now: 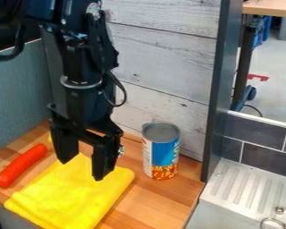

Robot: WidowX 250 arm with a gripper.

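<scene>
1. Your claw [84, 169] hangs down over the yellow cloth [68, 197], its two fingers spread wide with a gap between them. You can see the cloth's yellow surface through that gap; whether the tips touch it, you cannot tell.
2. The yellow cloth lies flat and folded on the wooden worktop [148, 205], towards the front edge, its corners rounded.
3. On the left side of the view, just beside the cloth, you have a red sausage-shaped thing [21, 165], lying at a slant.
4. Behind the claw, near the upper end of that red thing, you can make out a small bit of a yellow object [50, 139]; the rest is hidden.
5. To the right of the claw in the view, apart from it, you have a can [161, 152] standing upright, with a blue, white and orange label and a grey metal top.
6. Behind the can rises a whitewashed plank wall [163, 58], with a dark post [219, 85] at its right edge. Past that post you see a ridged metal drainboard [244, 185] below dark tiles [258, 156].
</scene>
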